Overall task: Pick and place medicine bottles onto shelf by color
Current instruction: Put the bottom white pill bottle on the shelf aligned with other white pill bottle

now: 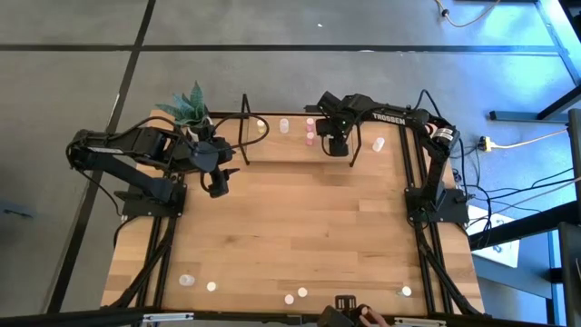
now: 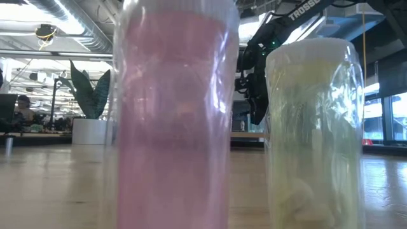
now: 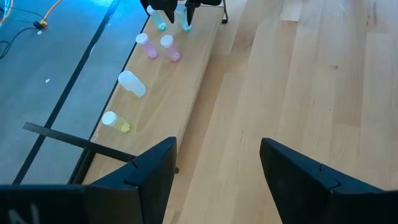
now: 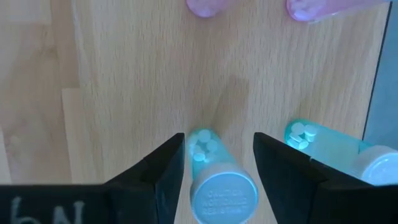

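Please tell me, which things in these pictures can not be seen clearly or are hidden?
- Low view: a pink bottle and a yellowish bottle close to the lens hide most of the table and shelf.
- High view: the right gripper covers the bottles beneath it.
- Right wrist view: two pink bottles are cut off by the edge.
- High view: near-edge bottles are too small to tell colour.
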Controlling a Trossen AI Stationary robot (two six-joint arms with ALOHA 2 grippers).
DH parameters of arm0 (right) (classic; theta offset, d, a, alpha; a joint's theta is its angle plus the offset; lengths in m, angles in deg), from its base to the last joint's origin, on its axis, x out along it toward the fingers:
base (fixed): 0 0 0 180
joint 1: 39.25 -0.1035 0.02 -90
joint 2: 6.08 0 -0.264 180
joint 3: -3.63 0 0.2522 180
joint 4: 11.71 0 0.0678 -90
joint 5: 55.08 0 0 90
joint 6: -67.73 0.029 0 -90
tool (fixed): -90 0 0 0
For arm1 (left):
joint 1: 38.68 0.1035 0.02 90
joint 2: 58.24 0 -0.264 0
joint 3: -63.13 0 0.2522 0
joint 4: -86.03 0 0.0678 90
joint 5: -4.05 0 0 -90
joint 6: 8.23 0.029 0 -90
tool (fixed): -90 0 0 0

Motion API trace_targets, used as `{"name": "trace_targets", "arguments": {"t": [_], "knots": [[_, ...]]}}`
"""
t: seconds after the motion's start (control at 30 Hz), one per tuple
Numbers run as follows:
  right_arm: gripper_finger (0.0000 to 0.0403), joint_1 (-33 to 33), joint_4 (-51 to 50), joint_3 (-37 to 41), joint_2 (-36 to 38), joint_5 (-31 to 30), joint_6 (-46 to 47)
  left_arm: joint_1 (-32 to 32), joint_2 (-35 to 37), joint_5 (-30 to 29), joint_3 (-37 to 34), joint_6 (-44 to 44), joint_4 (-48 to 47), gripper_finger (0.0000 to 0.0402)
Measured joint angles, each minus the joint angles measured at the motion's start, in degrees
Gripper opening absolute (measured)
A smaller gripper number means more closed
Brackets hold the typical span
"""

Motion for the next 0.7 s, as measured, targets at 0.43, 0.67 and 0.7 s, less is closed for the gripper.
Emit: {"name": "trace_targets", "arguments": {"t": [0.43, 0.67, 0.7], "knots": [[0.0193, -0.9, -2.0, -7.5, 0.0, 2.3, 1.6, 0.0, 0.0, 0.0, 0.0, 0.0, 0.0, 0.0226], [0.0193, -2.3, -8.3, -14.7, 0.0, 2.6, 3.3, 0.0, 0.0, 0.0, 0.0, 0.0, 0.0, 0.0226], [0.0193, -2.5, -9.9, -16.1, 0.0, 2.6, 4.5, 0.0, 0.0, 0.0, 0.0, 0.0, 0.0, 0.0226]]}}
